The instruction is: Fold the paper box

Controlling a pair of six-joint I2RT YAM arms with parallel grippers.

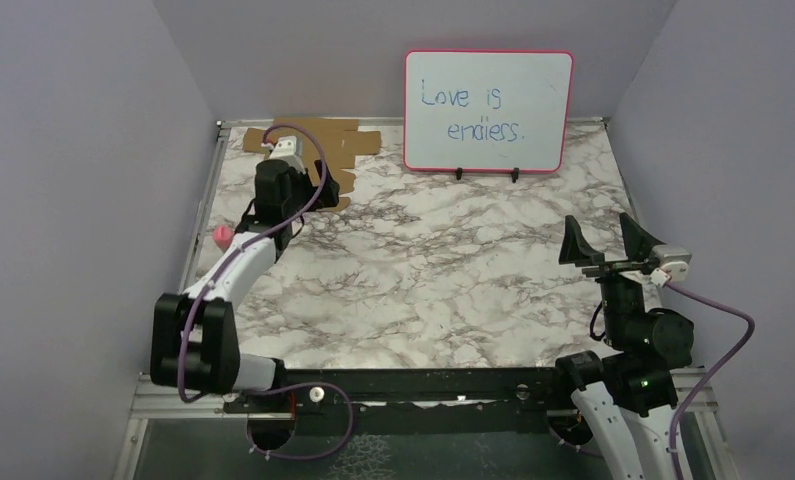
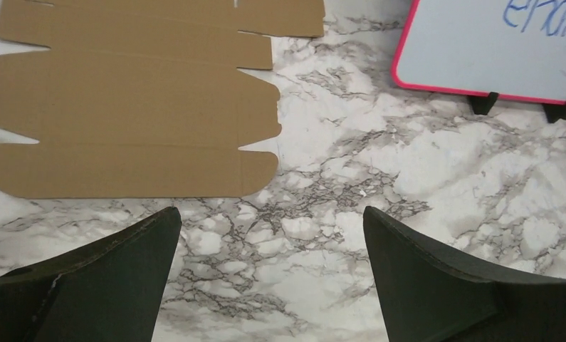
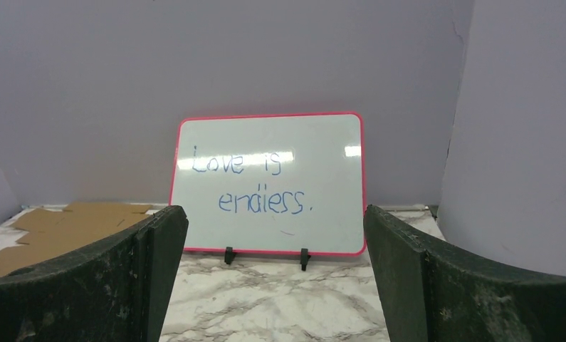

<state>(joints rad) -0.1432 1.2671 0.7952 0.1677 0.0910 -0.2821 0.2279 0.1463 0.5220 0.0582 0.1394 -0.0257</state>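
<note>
One flat brown paper box (image 2: 123, 114) ahead and to the left of the left gripper (image 2: 269, 212), one pink-framed whiteboard (image 3: 269, 182) on two black feet (image 3: 228, 255) straight ahead of the right gripper (image 3: 273, 210), two wide-open grippers in all, one marble table (image 2: 408, 178)

Marble table (image 1: 443, 290) seen. Flat brown paper box (image 1: 341, 140) laid on it, just left of whiteboard (image 1: 488, 110). Whiteboard stood upright on table, held by two black feet.

white arms (image 1: 245, 258), black joints (image 1: 195, 345), purple cables (image 1: 713, 372)
</note>
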